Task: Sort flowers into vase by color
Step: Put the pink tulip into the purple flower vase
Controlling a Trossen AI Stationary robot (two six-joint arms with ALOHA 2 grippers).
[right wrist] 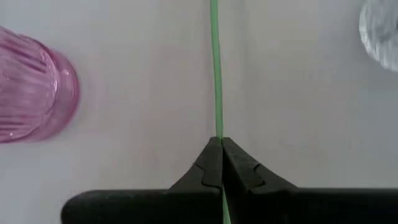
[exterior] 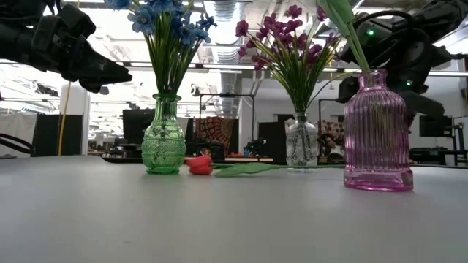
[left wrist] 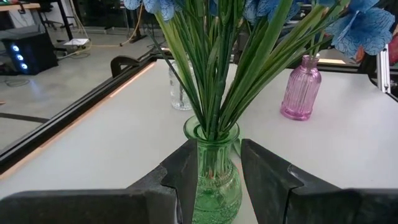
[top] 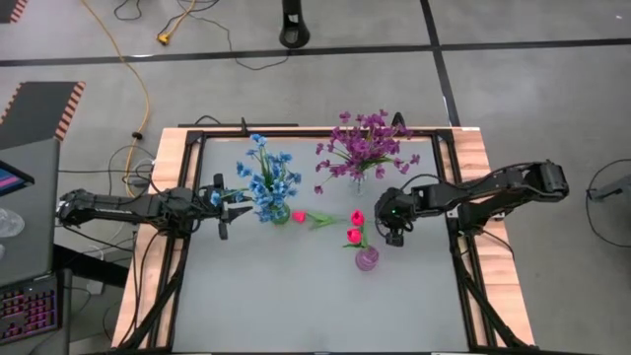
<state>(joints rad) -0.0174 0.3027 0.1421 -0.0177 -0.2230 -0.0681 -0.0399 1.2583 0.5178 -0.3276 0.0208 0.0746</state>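
Observation:
My right gripper (right wrist: 219, 142) is shut on a thin green stem and hangs over the table just right of the pink ribbed vase (top: 367, 259). Two pink-red buds (top: 355, 227) stand over that vase. Which flower the held stem belongs to does not show. Another pink-red bud (top: 299, 216) lies flat on the table with its leaves. My left gripper (top: 235, 204) is open and raised, just left of the green vase (top: 279, 212) of blue flowers. In the left wrist view its fingers frame the vase neck (left wrist: 211, 134) without touching. The purple flowers stand in the clear vase (top: 357, 184). My right gripper pinches the thin green stem (right wrist: 216, 124) between its two fingers, coming from above and pointing down. The stem runs straight on past the fingertips over the table, between the pink vase (right wrist: 31, 87) and the clear vase (right wrist: 382, 28). Both its ends are out of the frame.
The three vases stand close together at the middle of the grey tabletop. The near half of the table (top: 296, 306) holds nothing. A dark frame and wooden border (top: 473, 197) run round the table edges. Cables lie on the floor beyond.

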